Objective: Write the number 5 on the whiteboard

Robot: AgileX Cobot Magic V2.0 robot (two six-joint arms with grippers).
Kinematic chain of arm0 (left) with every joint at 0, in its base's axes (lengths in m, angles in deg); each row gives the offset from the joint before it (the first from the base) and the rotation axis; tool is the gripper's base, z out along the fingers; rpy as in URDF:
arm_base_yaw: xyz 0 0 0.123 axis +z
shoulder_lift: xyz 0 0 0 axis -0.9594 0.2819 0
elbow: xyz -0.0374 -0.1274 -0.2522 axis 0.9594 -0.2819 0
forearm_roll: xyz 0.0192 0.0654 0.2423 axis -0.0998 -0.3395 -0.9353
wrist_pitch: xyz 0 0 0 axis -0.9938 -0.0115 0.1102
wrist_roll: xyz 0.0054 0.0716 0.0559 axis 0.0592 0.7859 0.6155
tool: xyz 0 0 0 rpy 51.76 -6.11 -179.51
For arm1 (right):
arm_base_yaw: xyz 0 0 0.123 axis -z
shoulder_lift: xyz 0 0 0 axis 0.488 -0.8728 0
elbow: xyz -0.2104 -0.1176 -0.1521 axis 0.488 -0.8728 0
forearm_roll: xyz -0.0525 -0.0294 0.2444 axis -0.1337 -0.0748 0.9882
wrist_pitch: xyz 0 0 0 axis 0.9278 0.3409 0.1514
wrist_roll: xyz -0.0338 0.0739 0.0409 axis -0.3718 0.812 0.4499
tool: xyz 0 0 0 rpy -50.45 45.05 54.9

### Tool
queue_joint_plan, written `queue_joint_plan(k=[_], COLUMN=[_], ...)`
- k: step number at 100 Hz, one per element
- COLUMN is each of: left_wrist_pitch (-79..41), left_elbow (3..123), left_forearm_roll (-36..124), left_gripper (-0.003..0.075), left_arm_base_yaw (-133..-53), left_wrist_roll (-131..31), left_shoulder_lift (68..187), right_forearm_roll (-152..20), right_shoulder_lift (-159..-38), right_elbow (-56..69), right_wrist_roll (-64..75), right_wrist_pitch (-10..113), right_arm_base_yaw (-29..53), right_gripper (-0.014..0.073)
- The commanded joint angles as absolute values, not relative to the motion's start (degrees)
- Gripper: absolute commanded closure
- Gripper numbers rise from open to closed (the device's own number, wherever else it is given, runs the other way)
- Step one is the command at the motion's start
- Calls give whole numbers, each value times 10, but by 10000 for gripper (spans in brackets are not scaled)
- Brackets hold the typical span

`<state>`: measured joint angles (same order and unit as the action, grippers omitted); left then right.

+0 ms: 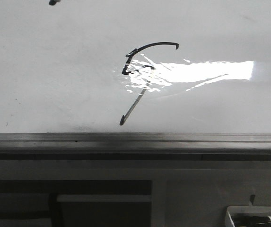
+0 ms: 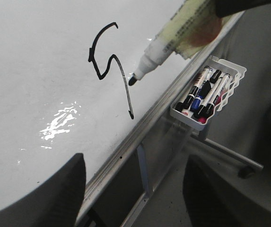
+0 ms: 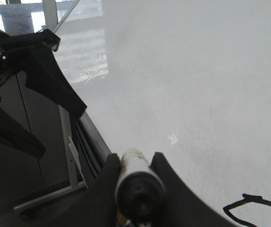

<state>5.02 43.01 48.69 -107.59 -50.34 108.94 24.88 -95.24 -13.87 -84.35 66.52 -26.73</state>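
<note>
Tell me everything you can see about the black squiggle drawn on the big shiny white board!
The thin black hand-drawn marker squiggle looks like a number 5. It has a curved top arc, a short down stroke, a small hook, then a long, slanted, fainter tail ending in a dark dot. It lies flat on the glossy white whiteboard, near the grey metal edge strip, partly under the bright glare. The white marker's black tip sits just beside the tail.

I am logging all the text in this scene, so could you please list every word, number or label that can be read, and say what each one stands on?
"5": hand-drawn black strokes, the number 5, on the whiteboard.
Marker pen barrel: rows of small print, too blurred to read.
Markers in the tray: labels too small to read.
Nothing else legible in any view.
</note>
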Motion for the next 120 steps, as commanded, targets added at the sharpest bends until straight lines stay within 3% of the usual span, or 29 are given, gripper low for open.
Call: queue_joint_plan(k=[1,14,41,79,120], left_wrist_pitch=[35,29,15,77,126], left_elbow=[463,473,473,482,484], left_forearm_roll=[509,555,632,686,701], left_gripper=[303,303,303,303,303], left_arm_base_yaw=[-1076,-1076,-1076,-1076,-1076], left_wrist_roll=[-495,-443,-382,-312,-280], left_shoulder_lift=[1109,1122,1122,1122,1189], right_forearm_roll=[250,250,174,86,-8], right_shoulder_lift=[-926,-905,-904,-929,-929], right_elbow=[-126,-129,-113,-119,-158], right_wrist_roll=[-850,-850,-853,-802,-714], right_wrist_pitch=[643,634,491,512,456], right_arm_base_yaw=[-268,-268,-266,-264,-187], right_gripper=[662,662,662,662,662])
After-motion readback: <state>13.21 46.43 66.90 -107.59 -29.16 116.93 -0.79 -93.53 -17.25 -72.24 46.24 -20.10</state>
